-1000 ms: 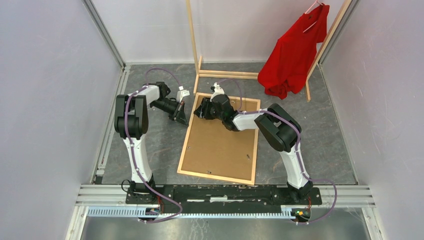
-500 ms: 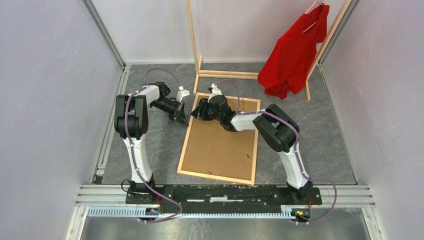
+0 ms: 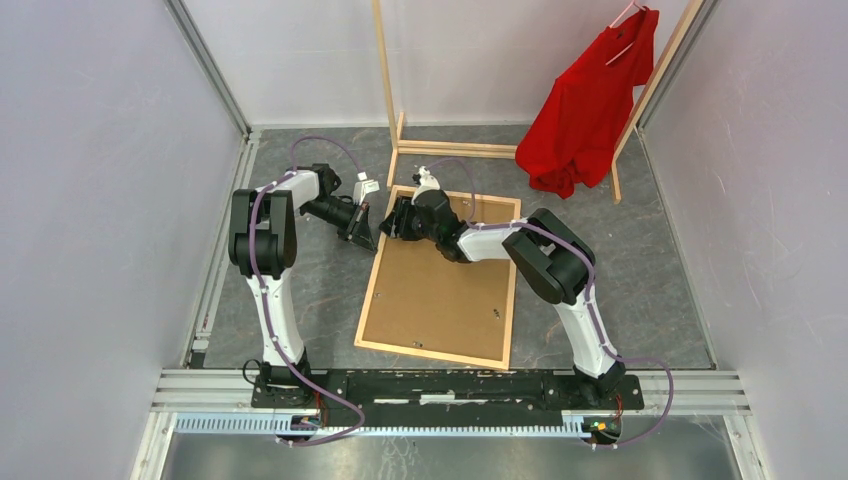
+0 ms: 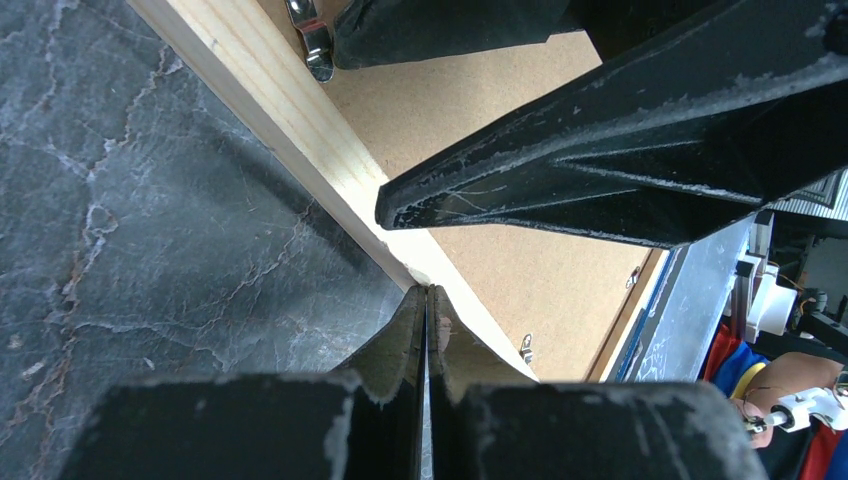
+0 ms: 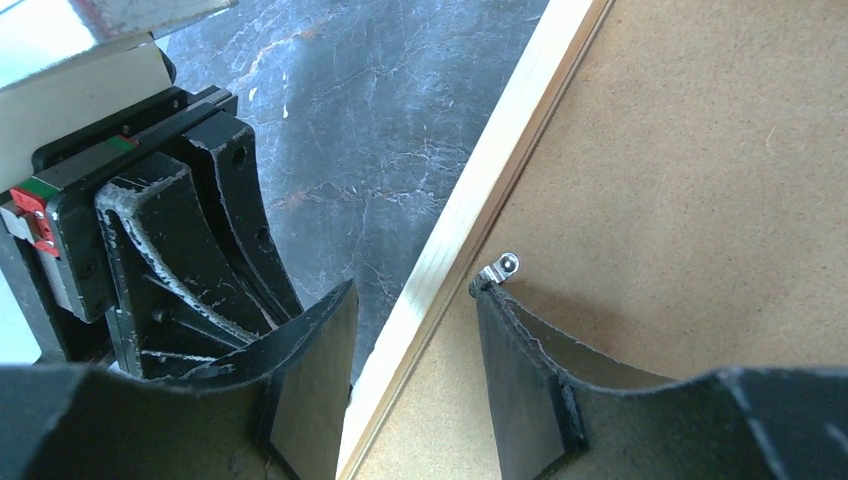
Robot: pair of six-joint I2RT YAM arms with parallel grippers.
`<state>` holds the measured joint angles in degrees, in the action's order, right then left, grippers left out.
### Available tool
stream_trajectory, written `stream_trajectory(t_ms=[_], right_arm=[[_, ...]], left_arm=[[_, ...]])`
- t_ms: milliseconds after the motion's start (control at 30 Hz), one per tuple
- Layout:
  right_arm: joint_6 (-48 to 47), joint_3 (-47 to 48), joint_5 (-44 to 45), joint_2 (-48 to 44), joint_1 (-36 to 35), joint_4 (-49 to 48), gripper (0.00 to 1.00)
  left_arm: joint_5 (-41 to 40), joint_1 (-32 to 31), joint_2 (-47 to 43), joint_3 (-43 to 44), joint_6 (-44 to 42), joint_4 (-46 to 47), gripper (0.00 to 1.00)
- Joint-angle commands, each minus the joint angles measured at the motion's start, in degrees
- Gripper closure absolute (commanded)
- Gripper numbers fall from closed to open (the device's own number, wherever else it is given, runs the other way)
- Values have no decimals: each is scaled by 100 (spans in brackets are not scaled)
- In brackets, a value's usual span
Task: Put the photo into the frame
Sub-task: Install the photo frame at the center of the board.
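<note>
You have the frame (image 3: 372, 285) lying face down on the table (image 3: 300, 290), with the brown backing board (image 3: 440, 290) seated inside its wooden rim. The photo shows in none of the views. It may lie under the board, but you cannot confirm that from here. If it does, most of the job looks done, and what is left is probably securing the board with the small metal clips, one of which (image 5: 497, 268) sits on the board just inside the left rail near the far corner. Your right gripper (image 5: 412, 292) is spread open and straddles that rail. One finger is over the dark table outside and the other is over the board with its tip right at the clip, gripping nothing. Your left gripper (image 4: 427, 292) is clenched with its fingers pressed together and nothing between them. Its tips are at the outer edge of the same rail, close to the right gripper. That corner is crowded: both grippers are near each other and the rail is thin, so there is little room to move sideways. Past the frame's far edge stands the clothes rack (image 3: 385, 70) with the red shirt (image 3: 590, 100), so room is short that way as well. The near half of the board and the table on both sides of the frame give you more open space.
</note>
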<state>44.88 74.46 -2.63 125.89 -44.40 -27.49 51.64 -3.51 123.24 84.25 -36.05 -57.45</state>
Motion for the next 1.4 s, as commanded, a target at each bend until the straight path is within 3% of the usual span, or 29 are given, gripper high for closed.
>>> stream_trajectory(t_ms=[0, 433, 1367], right_arm=[[-110, 186, 205, 308, -31, 483, 46], [168, -207, 102, 216, -106, 282, 46], [20, 333, 737, 535, -96, 460, 46]], left_arm=[[-118, -133, 5, -87, -411, -218, 94], [-133, -128, 32, -86, -419, -222, 94], [-85, -142, 14, -62, -403, -223, 94]])
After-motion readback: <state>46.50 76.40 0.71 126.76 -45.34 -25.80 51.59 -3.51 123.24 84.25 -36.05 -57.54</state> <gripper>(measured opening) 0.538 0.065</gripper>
